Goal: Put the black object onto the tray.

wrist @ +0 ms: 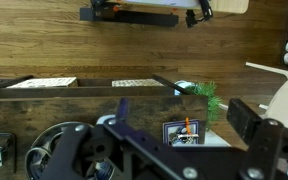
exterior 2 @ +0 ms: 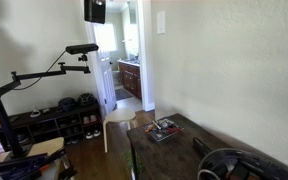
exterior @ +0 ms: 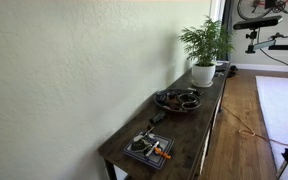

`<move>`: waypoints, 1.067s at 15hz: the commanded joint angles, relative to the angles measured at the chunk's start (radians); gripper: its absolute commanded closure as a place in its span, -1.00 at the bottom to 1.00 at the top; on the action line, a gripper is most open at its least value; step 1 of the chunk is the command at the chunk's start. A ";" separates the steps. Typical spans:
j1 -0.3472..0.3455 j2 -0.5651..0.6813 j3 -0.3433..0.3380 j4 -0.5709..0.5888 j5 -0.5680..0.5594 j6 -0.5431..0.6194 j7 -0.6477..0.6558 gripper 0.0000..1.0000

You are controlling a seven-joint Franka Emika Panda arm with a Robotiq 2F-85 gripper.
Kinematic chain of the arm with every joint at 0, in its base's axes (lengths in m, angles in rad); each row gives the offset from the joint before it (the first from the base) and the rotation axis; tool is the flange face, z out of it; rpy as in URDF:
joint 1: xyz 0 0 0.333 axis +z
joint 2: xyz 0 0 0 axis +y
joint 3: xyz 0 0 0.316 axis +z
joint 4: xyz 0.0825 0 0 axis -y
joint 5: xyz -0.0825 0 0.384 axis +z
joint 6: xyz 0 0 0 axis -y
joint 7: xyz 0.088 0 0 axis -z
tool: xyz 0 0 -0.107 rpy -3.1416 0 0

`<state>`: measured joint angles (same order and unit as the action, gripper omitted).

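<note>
The black object (exterior: 156, 118) is a small oblong piece lying on the dark wooden table (exterior: 189, 135), between the two trays. The round dark tray (exterior: 177, 99) with small items sits just beyond it, towards the plant. It also shows at the bottom edge in an exterior view (exterior 2: 234, 165). My gripper (wrist: 184, 113) shows in the wrist view and one exterior view, high and far from the table. Its jaws are wide apart and empty. In the wrist view I cannot make out the black object, but the round tray shows in part.
A square dark tray (exterior: 149, 148) with an orange-handled tool sits near the table's end and shows in the other views (exterior 2: 164, 130) (wrist: 184, 132). A potted plant (exterior: 205, 55) stands at the far end. A wall runs along the table. A camera stand (exterior 2: 54, 70) is nearby.
</note>
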<state>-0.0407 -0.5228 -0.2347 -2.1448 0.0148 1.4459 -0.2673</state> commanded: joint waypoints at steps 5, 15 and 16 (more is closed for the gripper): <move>-0.014 0.031 0.062 -0.071 -0.016 0.151 0.032 -1.00; -0.010 0.191 0.118 -0.191 -0.027 0.419 0.088 -1.00; -0.006 0.212 0.119 -0.185 -0.020 0.416 0.081 -1.00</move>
<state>-0.0409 -0.3445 -0.1355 -2.3154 0.0040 1.8244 -0.2126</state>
